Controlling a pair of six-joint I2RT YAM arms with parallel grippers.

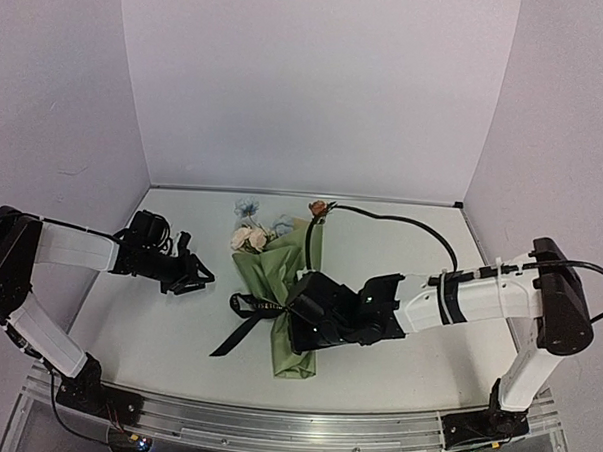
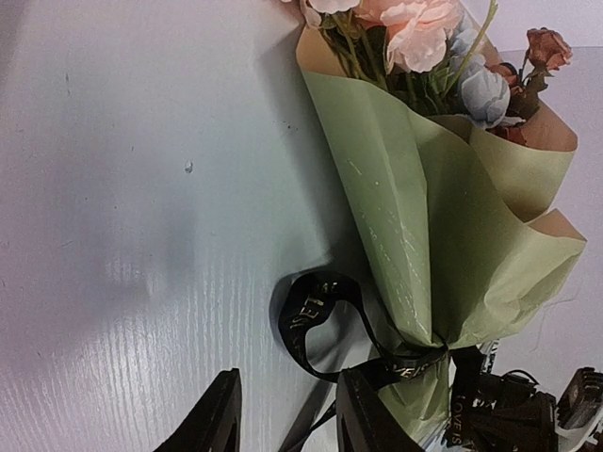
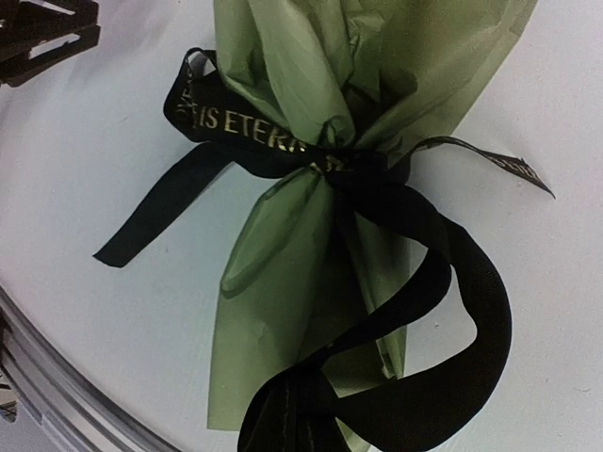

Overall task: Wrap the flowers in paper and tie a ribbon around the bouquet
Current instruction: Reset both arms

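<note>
The bouquet lies in the middle of the table: an olive-green paper cone with cream, blue and rust flowers at its far, wide end. A black lettered ribbon is tied round the cone's narrow neck. My right gripper sits over that neck, shut on a bunched loop of the ribbon at the bottom edge of the right wrist view. My left gripper stands open to the left of the bouquet. In the left wrist view the ribbon's loop curls just beyond the left gripper's fingers, apart from them.
A black cable arcs across the back of the table to the right arm. The metal rail runs along the near edge, close to the cone's tip. White walls close off the back and both sides.
</note>
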